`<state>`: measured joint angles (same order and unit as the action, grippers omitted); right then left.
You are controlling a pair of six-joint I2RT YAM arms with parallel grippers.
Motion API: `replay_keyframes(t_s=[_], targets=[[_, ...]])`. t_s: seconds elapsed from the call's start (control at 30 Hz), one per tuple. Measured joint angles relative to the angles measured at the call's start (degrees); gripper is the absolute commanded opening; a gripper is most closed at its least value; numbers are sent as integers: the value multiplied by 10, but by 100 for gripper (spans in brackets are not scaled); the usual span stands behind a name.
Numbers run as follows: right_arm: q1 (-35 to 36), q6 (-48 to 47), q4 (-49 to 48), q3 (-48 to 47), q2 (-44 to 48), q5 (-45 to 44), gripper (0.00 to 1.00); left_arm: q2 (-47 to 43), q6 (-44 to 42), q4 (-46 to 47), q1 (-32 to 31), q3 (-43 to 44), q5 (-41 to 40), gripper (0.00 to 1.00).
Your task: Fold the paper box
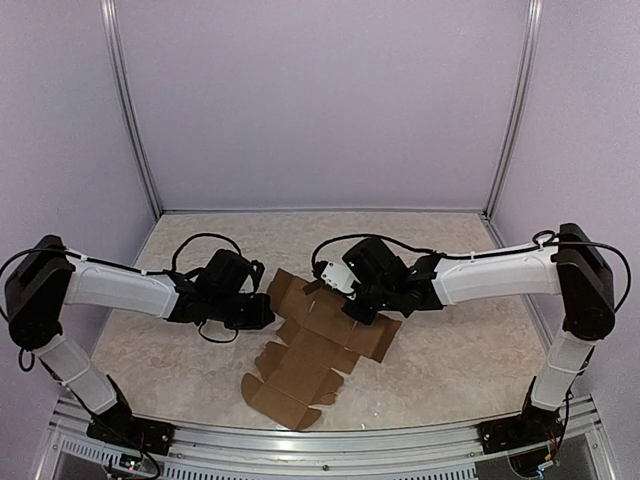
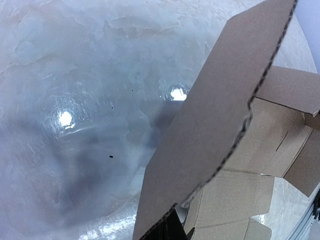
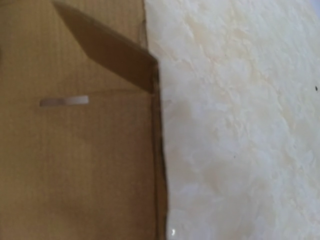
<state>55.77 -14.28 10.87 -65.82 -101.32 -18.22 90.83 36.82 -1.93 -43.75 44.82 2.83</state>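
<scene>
Looking across from the left: the left claw (image 1: 268, 312) sits right at the left edge of the box (image 1: 310, 355), which is a flat cut-out sheet lying open in the middle of the worktop (image 1: 450, 360). In the left wrist view one flap (image 2: 210, 115) stands tilted up off the sheet and runs down to a dark finger at the bottom of the frame. So I'd say that claw is pinched on the flap's edge, though only a sliver of finger shows.

The sheet's long axis runs from the far middle of the worktop down toward the near edge, leaning a little left, with a side panel poking out to the right. Most of the sheet lies to the right of the left claw and nearer the bases.

The right claw (image 1: 340, 305) hovers over the far right part of the sheet, just beside the left one with the top panels between them. Its wrist camera only gets close-up cardboard (image 3: 75, 165) and bare worktop, no fingers, so I can't tell if it's spread or pressed together.

My guess is the fold has to swing that lifted flap rightward, toward the right claw, with the left claw being the one already on it.
</scene>
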Motion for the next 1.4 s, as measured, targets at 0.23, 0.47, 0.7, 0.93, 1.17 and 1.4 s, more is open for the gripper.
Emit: replay_keyframes(t_s=[0.23,0.47,0.7,0.93,1.17,1.4], targets=[[0,11,0,1,0,1,0,43,0,10,-2,7,-1,0],[0,19,0,1,0,1,0,64,0,10,-17,15,7,0],[0,21,0,1,-1,0,0,64,-1,15,-29,23,23,0],[1,26,1,1,-9,-1,0,64,-8,18,-59,45,34,0],[5,29,5,1,-13,-5,0,69,-10,15,-77,53,37,0],[8,30,12,1,-13,-8,0,90,-10,15,-96,54,36,0]])
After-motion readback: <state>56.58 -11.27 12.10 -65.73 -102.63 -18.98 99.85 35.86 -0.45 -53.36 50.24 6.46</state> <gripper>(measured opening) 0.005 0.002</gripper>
